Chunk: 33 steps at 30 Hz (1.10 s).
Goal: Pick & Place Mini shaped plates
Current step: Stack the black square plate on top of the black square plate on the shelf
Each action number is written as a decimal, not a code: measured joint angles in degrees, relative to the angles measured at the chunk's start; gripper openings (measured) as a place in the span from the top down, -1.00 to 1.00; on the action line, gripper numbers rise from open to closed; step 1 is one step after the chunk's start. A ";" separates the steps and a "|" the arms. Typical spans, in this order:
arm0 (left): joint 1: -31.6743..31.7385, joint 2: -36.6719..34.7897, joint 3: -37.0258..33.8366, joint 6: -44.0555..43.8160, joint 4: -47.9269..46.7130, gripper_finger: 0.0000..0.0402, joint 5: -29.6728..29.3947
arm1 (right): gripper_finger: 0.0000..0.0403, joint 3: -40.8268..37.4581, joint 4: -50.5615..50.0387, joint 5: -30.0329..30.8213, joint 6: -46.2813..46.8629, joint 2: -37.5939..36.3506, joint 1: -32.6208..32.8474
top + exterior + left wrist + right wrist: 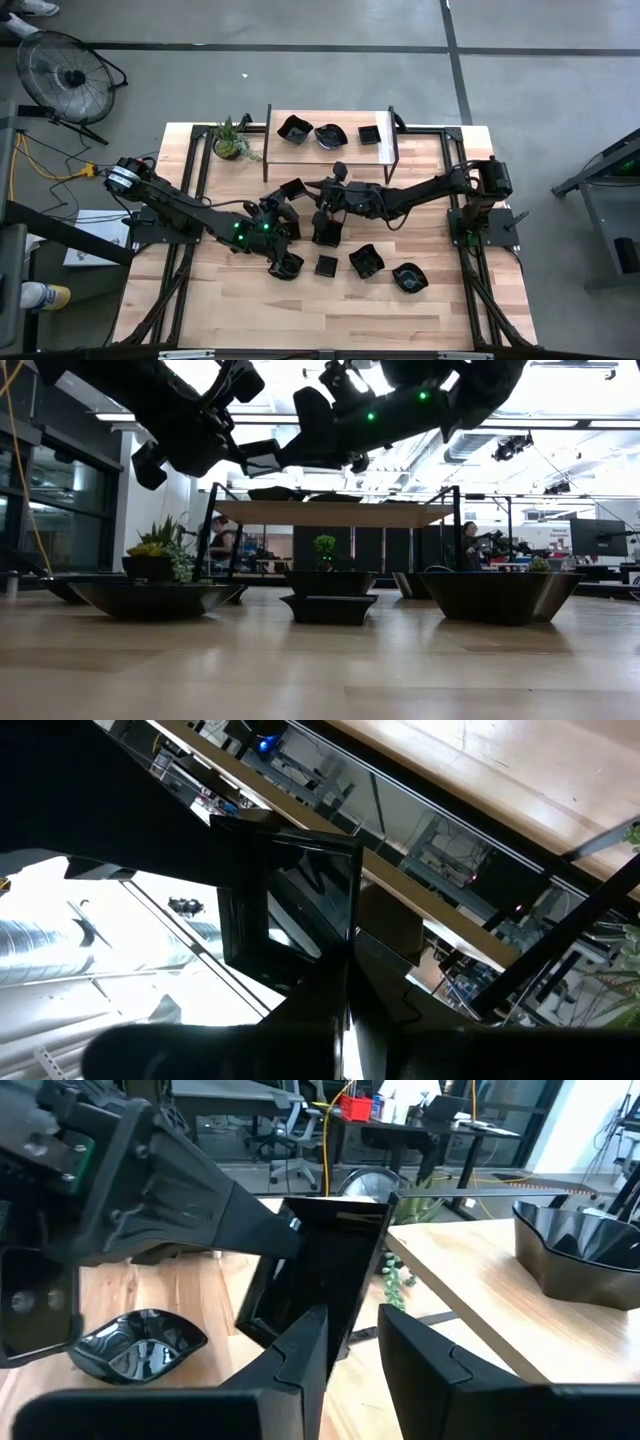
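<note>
A square glossy black mini plate [293,188] is held in the air over the table's middle by my left gripper [283,205], which is shut on it. It shows on edge in the right wrist view [320,1270] and in the left wrist view [290,910]. My right gripper [352,1360] is open, with one finger on each side of the plate's lower rim; I cannot tell whether they touch it. Several more black plates lie on the table [365,260], and three stand on the shelf [330,135]. My left gripper pinches the square plate by its rim [288,1228] between its two fingers. The plate is lifted clear of the table and stands nearly on edge. The fingers come level from the table's left side.
A low wooden shelf on dark legs [300,158] stands at the far middle of the table. A small potted plant [232,140] stands left of it. Loose plates lie in a row near the front [326,265], [408,278], [285,265]. Bare wood lies along the near edge.
</note>
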 joint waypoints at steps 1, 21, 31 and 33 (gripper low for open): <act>0.00 0.00 0.00 0.00 0.00 1.00 0.00 | 0.58 0.00 0.00 -0.04 -0.02 0.00 0.02; 0.00 0.00 0.00 0.01 0.02 1.00 -0.04 | 0.99 0.00 0.98 0.04 -1.16 0.00 0.02; -0.02 0.00 0.00 0.15 0.07 0.74 0.41 | 1.00 0.00 0.82 -0.46 -0.69 0.00 0.00; -0.02 0.00 0.00 0.15 0.11 0.64 0.20 | 1.00 0.00 0.81 -0.46 -0.52 0.00 0.00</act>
